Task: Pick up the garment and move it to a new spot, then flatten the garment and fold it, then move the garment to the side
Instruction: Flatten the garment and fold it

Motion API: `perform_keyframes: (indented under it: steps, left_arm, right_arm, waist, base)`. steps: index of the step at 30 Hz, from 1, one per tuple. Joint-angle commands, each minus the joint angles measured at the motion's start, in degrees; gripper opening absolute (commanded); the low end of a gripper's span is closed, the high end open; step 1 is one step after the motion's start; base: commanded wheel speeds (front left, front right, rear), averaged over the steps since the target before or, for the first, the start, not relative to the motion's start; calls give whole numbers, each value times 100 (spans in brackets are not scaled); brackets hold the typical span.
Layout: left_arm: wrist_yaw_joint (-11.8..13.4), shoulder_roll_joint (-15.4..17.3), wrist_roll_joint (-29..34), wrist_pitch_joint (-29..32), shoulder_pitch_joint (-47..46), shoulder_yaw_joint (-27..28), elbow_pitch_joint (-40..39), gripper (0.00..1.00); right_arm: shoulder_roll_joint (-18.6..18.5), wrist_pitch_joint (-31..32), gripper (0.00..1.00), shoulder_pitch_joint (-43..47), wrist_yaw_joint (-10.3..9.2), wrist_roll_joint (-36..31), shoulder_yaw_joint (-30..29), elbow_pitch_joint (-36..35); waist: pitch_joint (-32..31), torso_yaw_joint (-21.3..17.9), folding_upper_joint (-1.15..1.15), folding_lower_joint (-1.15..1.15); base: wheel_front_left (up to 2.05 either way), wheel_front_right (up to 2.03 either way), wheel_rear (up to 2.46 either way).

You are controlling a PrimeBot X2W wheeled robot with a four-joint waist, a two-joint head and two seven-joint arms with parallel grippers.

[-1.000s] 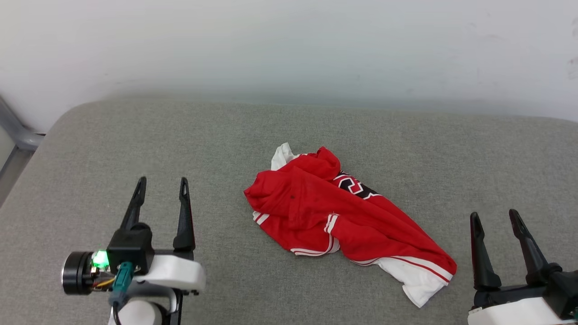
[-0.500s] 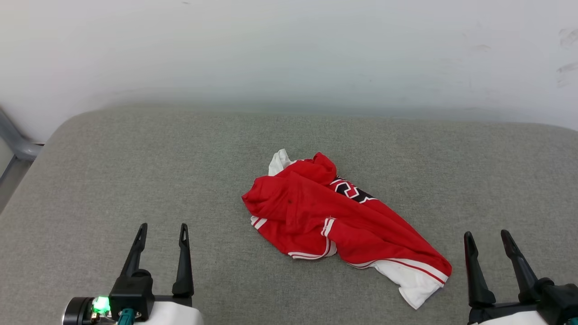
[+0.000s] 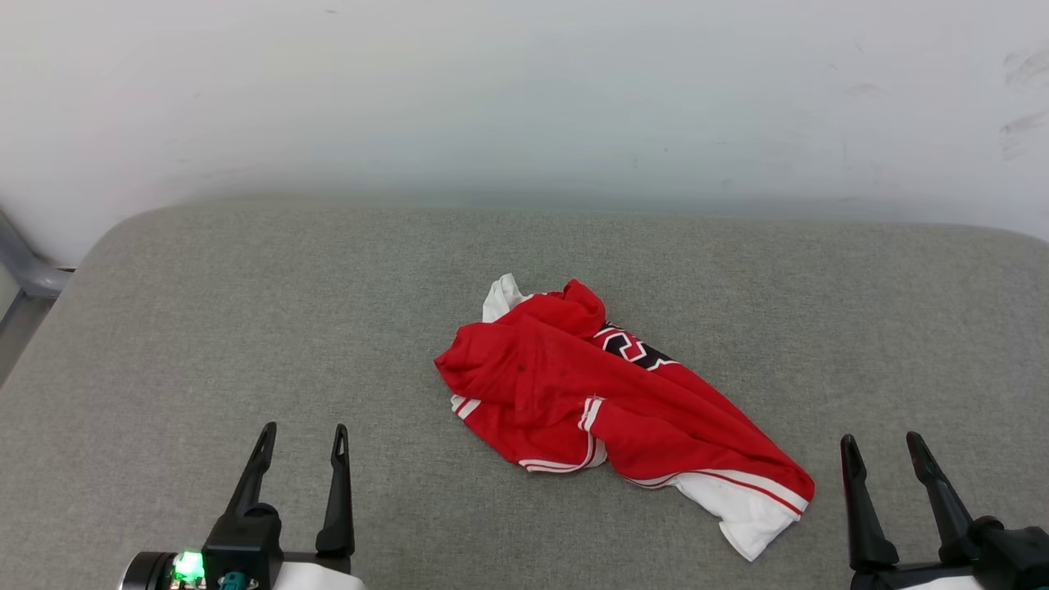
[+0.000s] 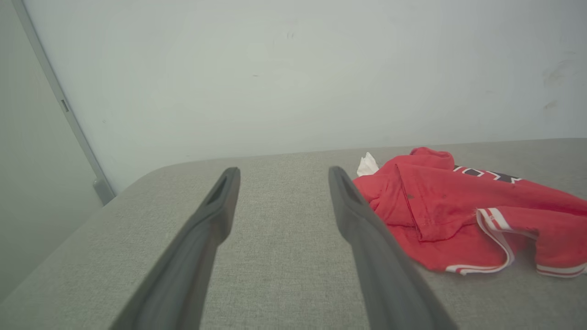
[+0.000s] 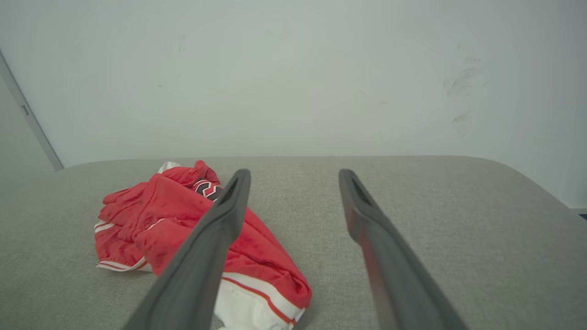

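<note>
- garment [image 3: 606, 401] lay crumpled on grey cushion [image 3: 246, 311]
- left gripper [image 3: 304, 428] was well left of garment, jaws wide, empty
- right gripper [image 3: 879, 438] was near garment's right end, jaws wide, empty

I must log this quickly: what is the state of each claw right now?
Left claw: open, holding nothing.
Right claw: open, holding nothing.

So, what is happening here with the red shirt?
A two-armed robot faces a crumpled red jersey lying on a grey cushion. Nothing holds it yet. The left pincer and the right pincer are both open and empty, one on each side, not touching it.
</note>
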Motion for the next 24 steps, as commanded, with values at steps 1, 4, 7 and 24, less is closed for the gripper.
perform_keyframes:
  steps: [1, 4, 7, 24]
  left_arm:
    - [-31, -42, 35, -15, 38, 47, 24, 100]
    - [-111, -94, 85, -15, 38, 108, 54, 100]
    - [-175, -143, 129, -15, 55, 176, 70, 100]
    - [-389, -394, 302, -15, 91, 326, 153, 100]
  right_arm:
    - [16, -12, 100, 63, -4, 28, -3, 6]
    - [16, -12, 100, 63, -4, 26, 4, 4]
    - [16, -12, 100, 64, -4, 27, 5, -2]
    - [16, -12, 100, -146, -4, -83, -29, -130]
  waist:
    - [-4, 4, 0, 0]
    - [-11, 14, 0, 0]
    - [-19, 21, 0, 0]
    - [-37, 75, 0, 0]
  base:
    - [0, 0, 0]
    - [0, 0, 0]
    - [0, 0, 0]
    - [0, 0, 0]
